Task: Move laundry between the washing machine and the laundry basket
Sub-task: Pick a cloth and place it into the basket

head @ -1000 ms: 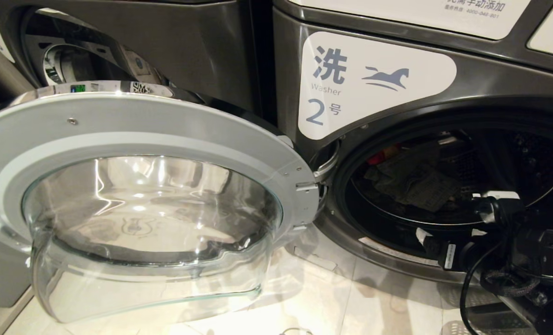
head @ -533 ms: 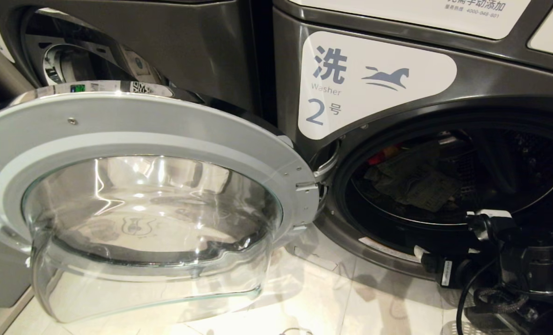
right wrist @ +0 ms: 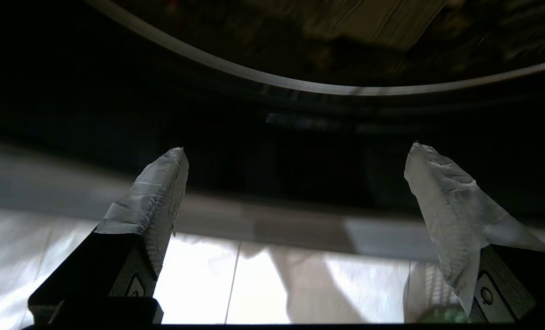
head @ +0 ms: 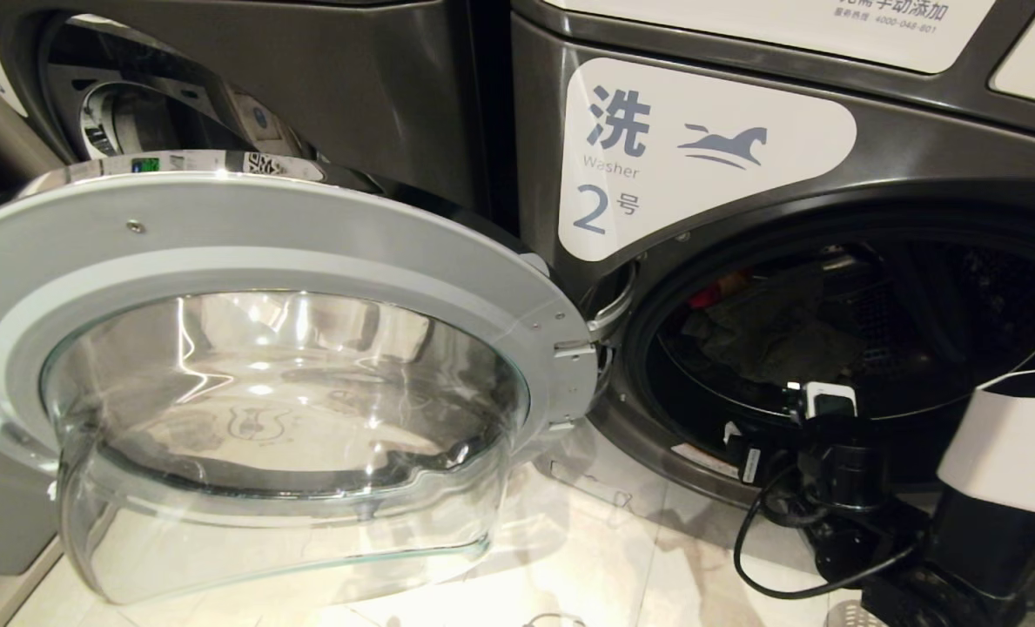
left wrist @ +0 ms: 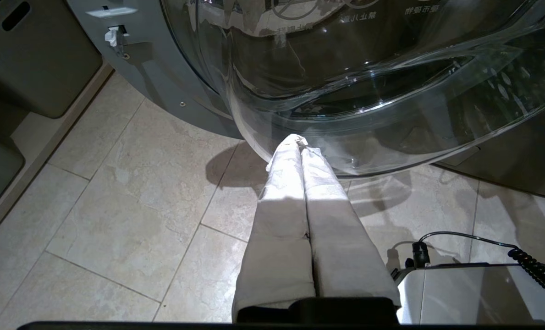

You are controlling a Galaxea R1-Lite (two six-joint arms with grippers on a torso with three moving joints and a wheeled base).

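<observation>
Laundry (head: 769, 335) dim, indistinct inside washing machine (head: 917, 165)

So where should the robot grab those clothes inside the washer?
Probably the raised, crumpled fold of the laundry nearest the open washing machine mouth. The cloth lies heaped low in the drum, so the open right tool, now at the lower rim, should reach straight in through the front and pinch that bunched ridge.

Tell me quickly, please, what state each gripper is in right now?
Left gripper: closed, holding nothing, by the glass door.
Right gripper: open, empty, at the washing machine opening.
</observation>
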